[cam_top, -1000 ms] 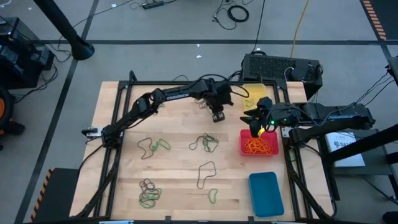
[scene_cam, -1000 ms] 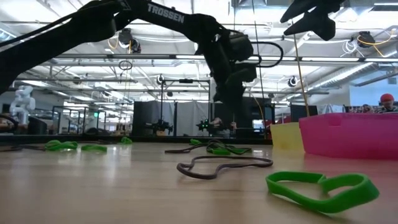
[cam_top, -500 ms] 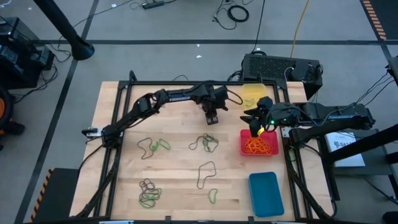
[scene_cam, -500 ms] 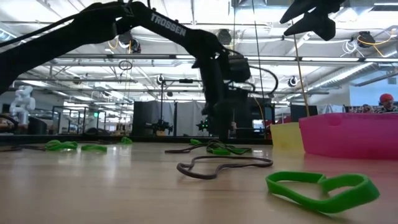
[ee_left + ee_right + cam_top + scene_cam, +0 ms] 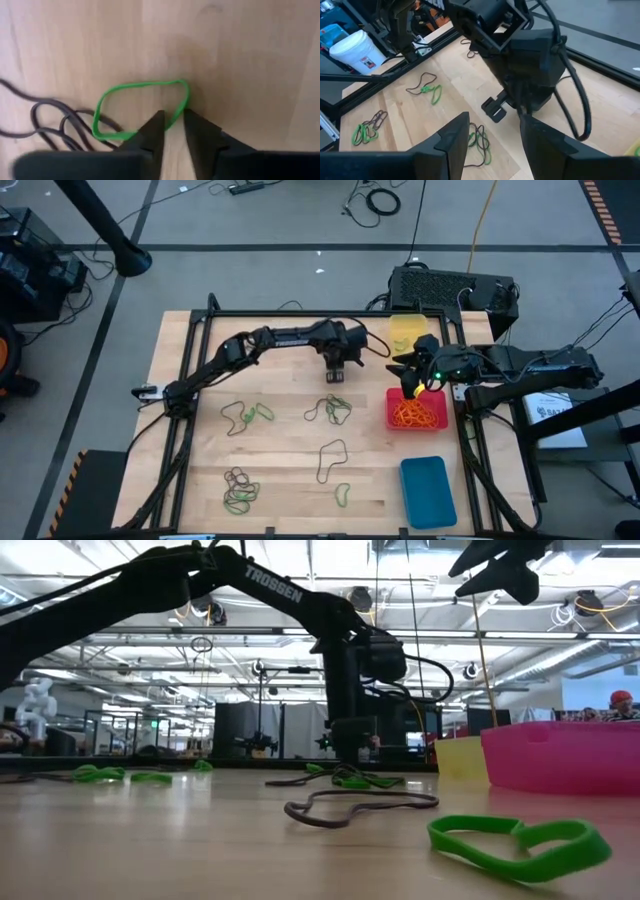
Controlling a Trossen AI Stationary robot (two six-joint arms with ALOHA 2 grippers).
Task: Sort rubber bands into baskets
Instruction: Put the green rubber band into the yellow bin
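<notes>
The left gripper (image 5: 173,120) is down at the table, jaws narrowly parted astride a green band (image 5: 140,107) beside dark bands (image 5: 47,122). The right gripper (image 5: 492,132) hangs spread and empty above the red basket (image 5: 417,412), which holds orange bands (image 5: 415,416).

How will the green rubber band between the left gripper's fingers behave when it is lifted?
The green rubber band is a thin, uneven loop lying flat, so it will probably sag limply. It looks light. The left gripper straddles only one strand, and dark bands overlap it, so they might drag along.
</notes>
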